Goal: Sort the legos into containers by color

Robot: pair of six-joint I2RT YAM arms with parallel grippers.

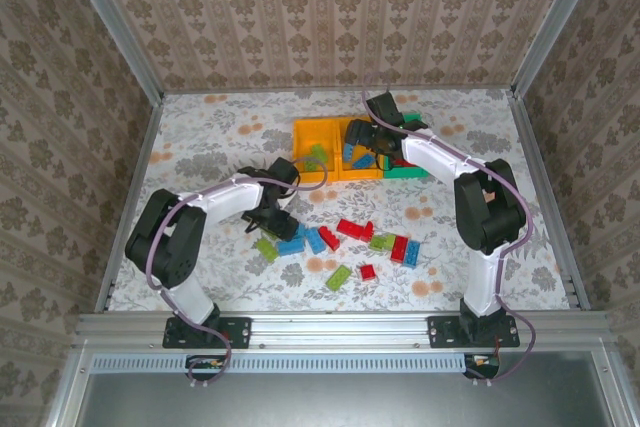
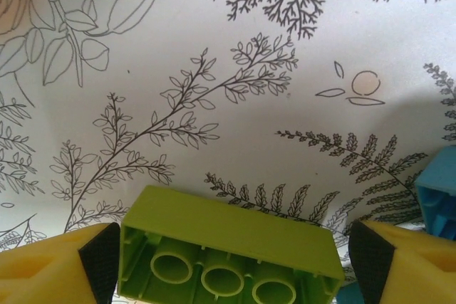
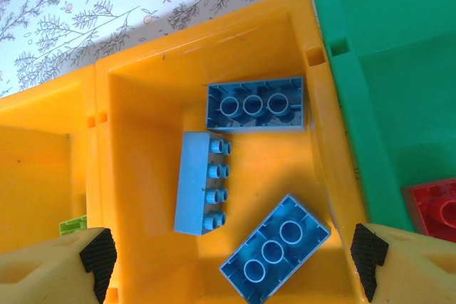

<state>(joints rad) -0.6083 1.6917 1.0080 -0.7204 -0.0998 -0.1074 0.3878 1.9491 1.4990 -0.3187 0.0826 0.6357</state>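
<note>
A lime green lego (image 2: 228, 236) lies on the patterned table, hollow side towards the left wrist camera. My left gripper (image 2: 234, 258) stands open around it: the left pad touches one end, and a thin gap remains at the right pad (image 2: 367, 261). From above, the left gripper (image 1: 274, 221) is at the left end of the loose legos (image 1: 350, 228). My right gripper (image 3: 235, 254) hangs open over the middle orange-yellow container (image 3: 142, 140), which holds three blue legos (image 3: 255, 105). From above, the right gripper (image 1: 362, 137) is over the row of containers (image 1: 312, 137).
The green container (image 3: 385, 48) holds a red lego (image 3: 434, 208). The left orange-yellow container (image 3: 35, 154) shows a lime lego (image 3: 71, 227). A blue lego (image 2: 438, 194) lies just right of the left gripper. Red, blue and lime legos (image 1: 339, 276) are scattered across the middle of the table.
</note>
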